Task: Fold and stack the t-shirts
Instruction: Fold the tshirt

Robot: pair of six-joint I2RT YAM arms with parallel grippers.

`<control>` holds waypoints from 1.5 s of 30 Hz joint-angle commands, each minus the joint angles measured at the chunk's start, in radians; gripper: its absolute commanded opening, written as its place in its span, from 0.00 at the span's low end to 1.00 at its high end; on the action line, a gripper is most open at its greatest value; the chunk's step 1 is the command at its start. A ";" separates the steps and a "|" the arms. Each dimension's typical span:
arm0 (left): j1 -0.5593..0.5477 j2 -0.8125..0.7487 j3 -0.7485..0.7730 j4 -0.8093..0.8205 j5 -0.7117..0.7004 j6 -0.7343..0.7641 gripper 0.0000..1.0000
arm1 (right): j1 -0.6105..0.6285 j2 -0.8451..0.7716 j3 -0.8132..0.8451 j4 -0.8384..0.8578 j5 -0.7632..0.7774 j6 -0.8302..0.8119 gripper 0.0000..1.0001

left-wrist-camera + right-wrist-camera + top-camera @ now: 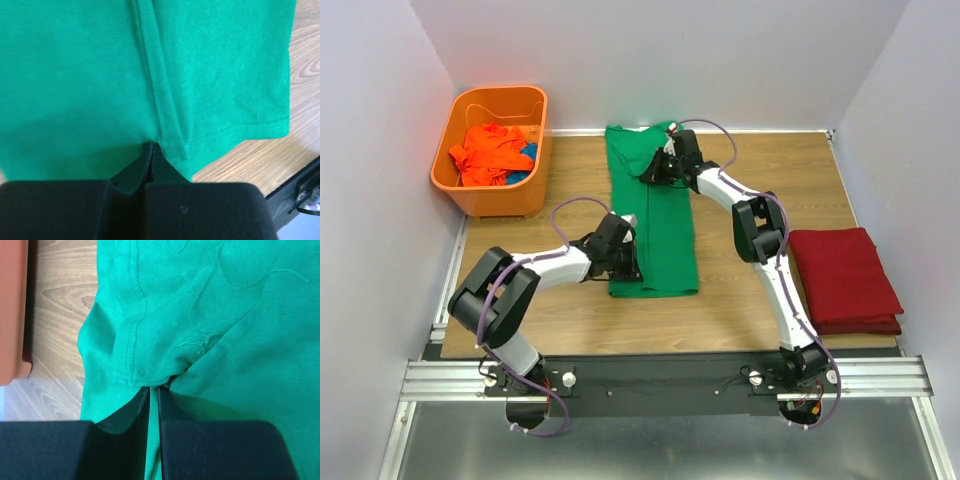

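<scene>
A bright green t-shirt [665, 240] lies as a long narrow strip down the middle of the table. My right gripper [660, 165] is at its far end, shut on a bunch of the green cloth [240, 340] near a stitched hem; cloth shows between the fingers [153, 388]. My left gripper [632, 262] is shut, its tips [151, 146] resting on the green shirt [200, 75] at a lengthwise fold line near the bottom hem; no cloth shows between them. A dark red t-shirt [845, 275] lies folded at the right. An orange t-shirt [485, 155] is crumpled in the basket.
The orange plastic basket [495, 200] stands at the far left corner, with something blue beside the orange shirt; its wall [12, 310] shows close to my right gripper. Bare wooden tabletop [770, 170] lies between the green and red shirts. White walls enclose three sides.
</scene>
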 commanded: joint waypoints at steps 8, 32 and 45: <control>0.018 -0.229 0.024 -0.139 -0.116 -0.014 0.08 | -0.010 -0.108 -0.013 -0.058 -0.212 0.075 0.20; 0.031 -0.309 -0.225 -0.122 -0.137 -0.186 0.00 | -0.010 -0.944 -1.283 0.003 -0.115 0.044 0.20; 0.031 -0.261 -0.266 -0.111 -0.134 -0.206 0.00 | -0.010 -1.087 -1.535 0.006 -0.108 0.055 0.19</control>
